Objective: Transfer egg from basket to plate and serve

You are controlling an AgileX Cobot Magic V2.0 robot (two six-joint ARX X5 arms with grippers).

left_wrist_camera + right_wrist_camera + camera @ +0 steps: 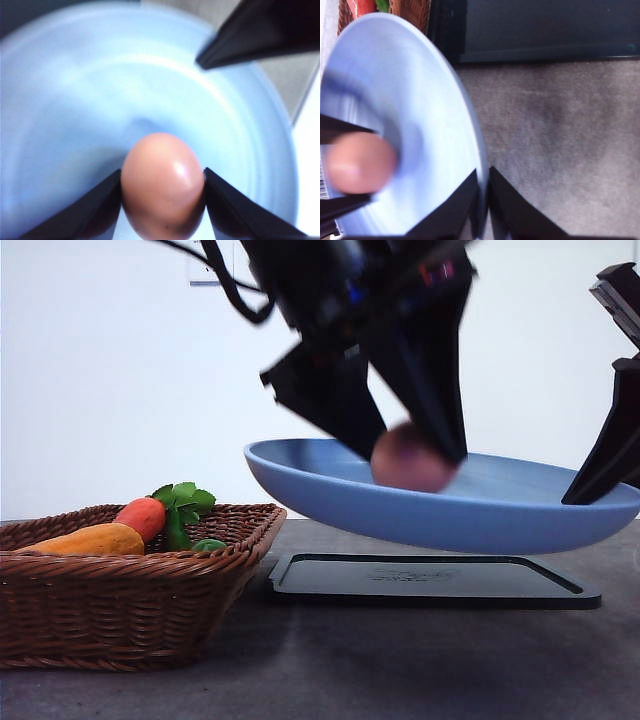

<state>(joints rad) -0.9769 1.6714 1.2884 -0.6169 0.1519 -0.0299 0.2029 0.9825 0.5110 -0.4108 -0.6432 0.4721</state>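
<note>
Wicker basket [130, 580] sits nearest on the worktop. I hold the egg [412, 462] clamped in my left pincer [405, 455] over the plate [470, 510]; my right pincer [484, 200] grips its rim, airborne. Risk: releasing onto the tilted plate lets the egg roll off.

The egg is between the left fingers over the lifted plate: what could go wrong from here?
1. The plate hangs tilted above the tray, the right gripper pinching only its rim. It may slip or tip.
2. The left gripper holds the egg by its smooth sides. Released on a tilted plate, it could roll off.
3. Squeezing harder might crack the shell.
</note>
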